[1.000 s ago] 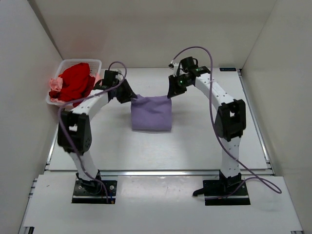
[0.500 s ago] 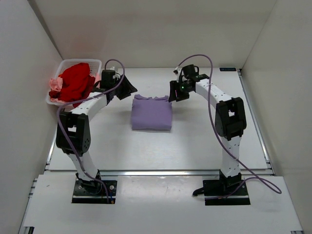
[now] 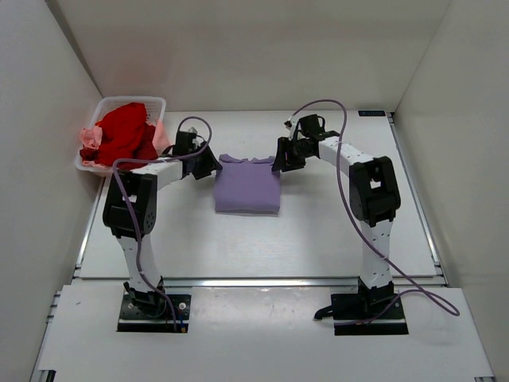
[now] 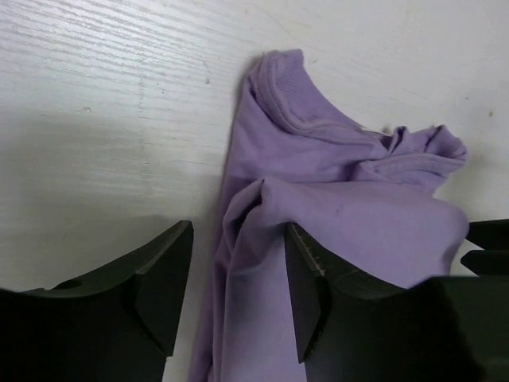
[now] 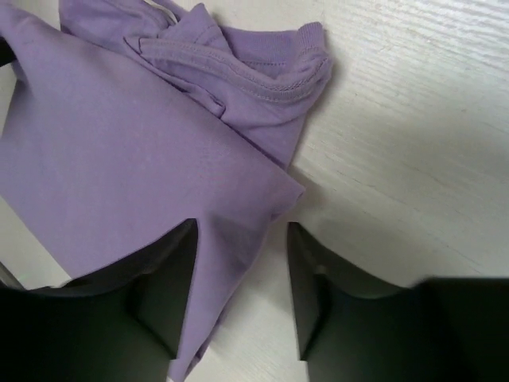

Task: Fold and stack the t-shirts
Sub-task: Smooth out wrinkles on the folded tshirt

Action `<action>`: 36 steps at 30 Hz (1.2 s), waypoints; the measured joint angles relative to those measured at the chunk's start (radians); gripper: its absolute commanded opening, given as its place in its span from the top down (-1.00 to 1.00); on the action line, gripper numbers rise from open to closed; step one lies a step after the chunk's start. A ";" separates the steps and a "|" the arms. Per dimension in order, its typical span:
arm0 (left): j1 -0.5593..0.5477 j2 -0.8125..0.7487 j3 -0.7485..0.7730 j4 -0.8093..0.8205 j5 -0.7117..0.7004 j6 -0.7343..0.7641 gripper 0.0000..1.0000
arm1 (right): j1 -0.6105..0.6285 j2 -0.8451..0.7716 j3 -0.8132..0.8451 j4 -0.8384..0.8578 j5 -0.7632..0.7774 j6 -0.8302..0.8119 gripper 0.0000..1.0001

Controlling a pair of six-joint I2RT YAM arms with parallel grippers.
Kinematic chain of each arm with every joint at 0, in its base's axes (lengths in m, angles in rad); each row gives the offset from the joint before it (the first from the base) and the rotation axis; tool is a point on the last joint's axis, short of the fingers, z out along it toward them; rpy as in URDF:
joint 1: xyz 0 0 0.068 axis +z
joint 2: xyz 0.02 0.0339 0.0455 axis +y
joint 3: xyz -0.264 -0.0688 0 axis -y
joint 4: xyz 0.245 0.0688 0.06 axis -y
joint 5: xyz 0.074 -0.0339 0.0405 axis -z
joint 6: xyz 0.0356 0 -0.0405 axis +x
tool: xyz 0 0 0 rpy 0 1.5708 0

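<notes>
Purple t-shirt lies folded on the counter between the two claws, one far corner beneath each; left claw and right claw both spread, gripping nothing

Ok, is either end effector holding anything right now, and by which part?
Nothing is held. The left end effector and right end effector both stand open, jaws apart around the far corners of the folded lavender t-shirt.

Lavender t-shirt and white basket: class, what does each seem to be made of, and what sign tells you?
Lavender t-shirt: soft matte knit cloth, probably cotton jersey; it creases, and its collar is ribbed and stitched. White basket: likely moulded plastic, thin-walled and smooth.
</notes>
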 measured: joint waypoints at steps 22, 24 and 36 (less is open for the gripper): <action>0.001 0.036 0.069 0.043 0.000 -0.017 1.00 | 0.008 0.050 0.104 -0.018 -0.027 0.018 0.99; 0.001 0.032 0.085 0.043 -0.003 -0.018 1.00 | 0.009 0.041 0.131 -0.017 -0.027 0.018 1.00; 0.046 0.202 0.391 0.048 -0.031 -0.052 0.00 | -0.014 0.266 0.582 -0.059 0.023 -0.011 0.17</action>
